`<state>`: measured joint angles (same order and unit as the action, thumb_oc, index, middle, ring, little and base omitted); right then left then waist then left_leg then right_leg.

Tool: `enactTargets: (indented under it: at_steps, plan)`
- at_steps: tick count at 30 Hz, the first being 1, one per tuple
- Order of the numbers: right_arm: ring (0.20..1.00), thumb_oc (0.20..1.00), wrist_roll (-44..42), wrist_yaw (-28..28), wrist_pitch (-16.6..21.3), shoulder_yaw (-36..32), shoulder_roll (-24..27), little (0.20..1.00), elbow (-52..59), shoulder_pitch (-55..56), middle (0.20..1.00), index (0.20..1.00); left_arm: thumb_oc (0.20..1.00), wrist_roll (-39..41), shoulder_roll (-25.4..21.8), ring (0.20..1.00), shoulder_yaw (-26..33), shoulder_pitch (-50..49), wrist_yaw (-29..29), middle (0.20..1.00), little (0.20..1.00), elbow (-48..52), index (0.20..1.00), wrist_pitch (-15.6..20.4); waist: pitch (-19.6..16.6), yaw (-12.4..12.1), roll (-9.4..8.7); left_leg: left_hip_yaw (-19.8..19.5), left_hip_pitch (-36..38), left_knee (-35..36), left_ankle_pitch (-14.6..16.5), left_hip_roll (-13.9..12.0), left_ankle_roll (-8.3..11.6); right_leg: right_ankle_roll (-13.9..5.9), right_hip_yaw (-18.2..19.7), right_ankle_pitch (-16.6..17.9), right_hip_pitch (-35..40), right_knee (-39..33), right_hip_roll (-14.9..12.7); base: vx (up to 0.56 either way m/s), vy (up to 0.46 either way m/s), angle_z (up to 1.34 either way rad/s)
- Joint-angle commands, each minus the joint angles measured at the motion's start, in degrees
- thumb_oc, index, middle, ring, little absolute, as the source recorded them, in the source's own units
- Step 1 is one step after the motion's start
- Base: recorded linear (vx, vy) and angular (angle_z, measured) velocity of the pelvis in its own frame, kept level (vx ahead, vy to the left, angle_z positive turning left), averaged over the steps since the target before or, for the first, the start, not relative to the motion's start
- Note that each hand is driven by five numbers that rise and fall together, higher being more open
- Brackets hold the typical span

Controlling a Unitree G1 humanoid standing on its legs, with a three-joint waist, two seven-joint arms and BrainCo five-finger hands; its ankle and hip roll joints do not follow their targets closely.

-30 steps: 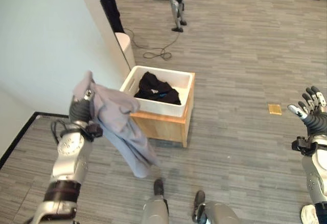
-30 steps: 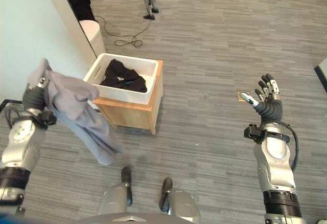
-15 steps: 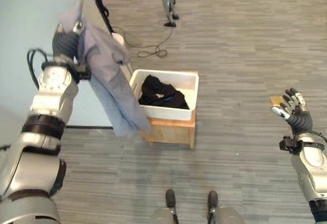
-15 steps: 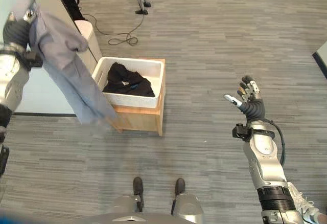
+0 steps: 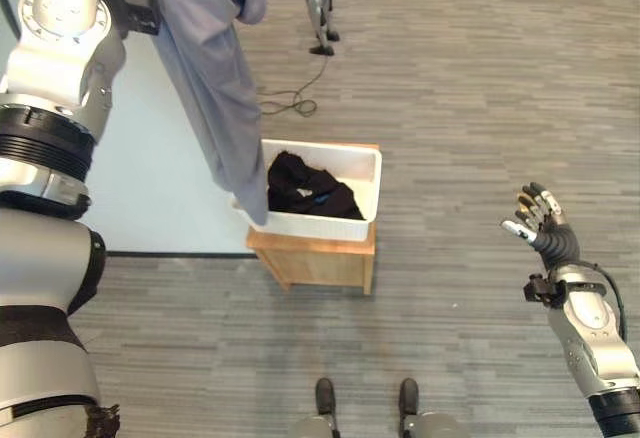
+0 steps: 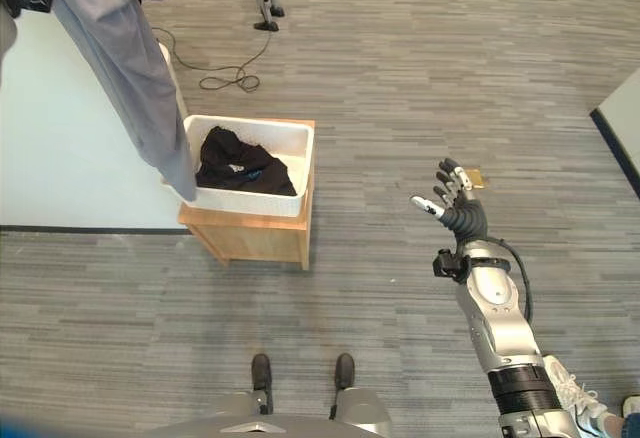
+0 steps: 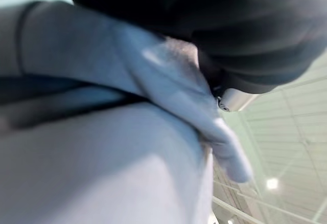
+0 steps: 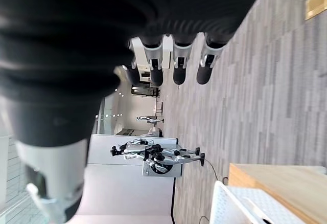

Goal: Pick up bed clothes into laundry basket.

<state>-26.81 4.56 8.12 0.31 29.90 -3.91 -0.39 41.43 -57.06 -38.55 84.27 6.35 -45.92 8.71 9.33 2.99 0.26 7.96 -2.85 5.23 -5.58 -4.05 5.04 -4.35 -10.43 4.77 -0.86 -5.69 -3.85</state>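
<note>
Grey garment held high above the basket

The right hand [image 6: 452, 196] is held out empty, fingers spread, over bare floor. Farther off, a white laundry basket [image 5: 362, 170] with dark clothes [image 5: 305, 187] inside is seen on a wooden stand [image 5: 320, 255]. The grey garment [image 5: 208, 78] hangs over its left rim; the left hand's fingers are mostly hidden, but it grips the garment.

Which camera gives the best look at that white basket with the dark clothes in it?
The left eye view: the white basket sits near mid-picture on its wooden stand, dark clothes visible inside. The right eye view shows the same, further left. The right wrist view catches just a corner; the left wrist view shows grey cloth instead.
</note>
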Motion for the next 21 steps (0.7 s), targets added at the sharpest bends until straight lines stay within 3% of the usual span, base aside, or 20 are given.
enactTargets:
  at_steps: [1,10,21]
  plan:
    - [1.0,1.0,1.17,-0.76,2.94,-3.78,0.35,1.0,1.98,0.6,1.0,1.0,0.2,-2.0,-3.61,0.2,-1.77,10.69,1.58,0.2,0.2,-4.94,0.2,3.8,-2.34,-0.31,-0.96,0.3,-2.7,-0.23,-1.98,0.14,0.29,-7.15,0.87,-4.58,5.76,0.69,-3.82,0.03,0.012,-0.04]
    - [1.0,1.0,1.08,-1.4,2.91,-3.56,-0.04,1.0,2.13,0.73,1.0,1.0,0.2,-2.06,-3.8,0.2,-4.17,14.44,1.59,0.2,0.2,-5.4,0.2,3.99,-2.92,-0.48,-0.73,1.85,-3.27,-0.23,-1.36,0.18,0.18,-7.97,1.56,-3.64,4.07,0.69,-4.05,0.04,0.028,-0.09]
    - [1.0,1.0,1.4,-1.82,2.97,-3.99,-0.74,1.0,2.24,2.01,1.0,1.0,0.2,-2.39,-1.96,0.2,-6.62,17.2,2.11,0.2,0.2,-3.85,0.2,4.91,-2.83,0.78,0.88,2.06,-4.29,-0.23,-0.61,1.41,-0.3,-8.66,1.42,-2.98,2.73,0.69,-5.14,0.03,0.028,-0.02]
